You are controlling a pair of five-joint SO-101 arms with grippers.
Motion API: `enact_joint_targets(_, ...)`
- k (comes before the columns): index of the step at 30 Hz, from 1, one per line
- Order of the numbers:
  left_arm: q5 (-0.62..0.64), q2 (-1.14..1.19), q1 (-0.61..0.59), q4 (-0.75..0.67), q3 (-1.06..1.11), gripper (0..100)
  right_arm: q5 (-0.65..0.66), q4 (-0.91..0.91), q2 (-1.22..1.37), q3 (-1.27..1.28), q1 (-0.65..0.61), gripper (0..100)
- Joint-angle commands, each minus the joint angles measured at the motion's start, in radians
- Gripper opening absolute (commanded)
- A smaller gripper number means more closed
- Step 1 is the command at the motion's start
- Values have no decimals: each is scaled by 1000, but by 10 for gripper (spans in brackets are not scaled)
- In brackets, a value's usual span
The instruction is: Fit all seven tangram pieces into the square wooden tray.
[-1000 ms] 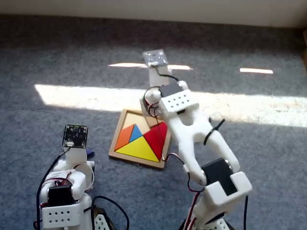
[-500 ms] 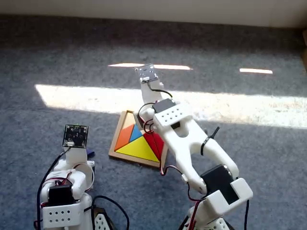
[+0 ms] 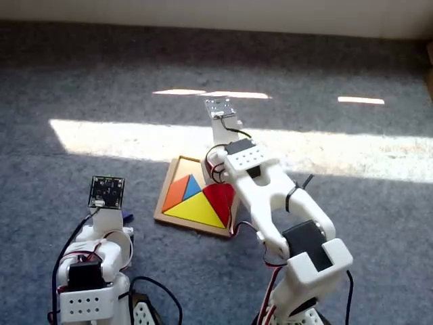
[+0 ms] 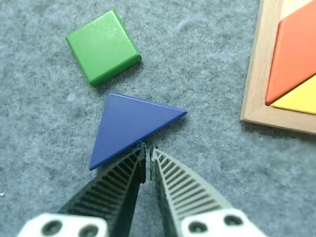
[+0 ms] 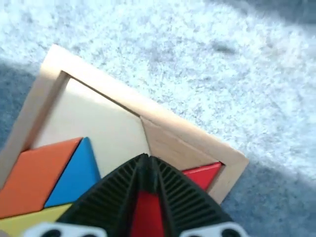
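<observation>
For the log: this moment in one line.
tray: partly filled | outside: blue triangle, green square | left fingers: shut, tips at blue triangle | right fingers: shut, over tray

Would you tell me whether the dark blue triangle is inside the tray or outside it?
Outside: the dark blue triangle lies on the carpet, apart from the tray.

matt wood tray (image 5: 98, 82), smooth painted green square (image 4: 103, 47) (faint sheen), rough fuzzy carpet (image 4: 207, 59)

The square wooden tray (image 5: 192, 132) is pale tan; its flat wooden pieces are orange (image 5: 34, 177), light blue (image 5: 74, 175), yellow (image 3: 193, 210) and red (image 3: 220, 195); the green wooden square (image 4: 102, 47) and dark blue wooden triangle (image 4: 131, 126) contrast with the grey carpet (image 4: 197, 44)
</observation>
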Motion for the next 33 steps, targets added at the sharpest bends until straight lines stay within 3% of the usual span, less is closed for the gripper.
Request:
enact_joint_targets(1,-6,-41,-13,8,19,43,11,-15,-21,-2,51,4)
enact_joint_targets(13,-6,-41,-13,8,19,43,11,-13,-255,105,-13,4)
enact_joint_targets(23,-6,-41,-13,8,19,43,11,-162,-170,170,-76,4)
enact_joint_targets(33,-6,-41,-13,8,19,43,11,-163,-108,202,-77,4)
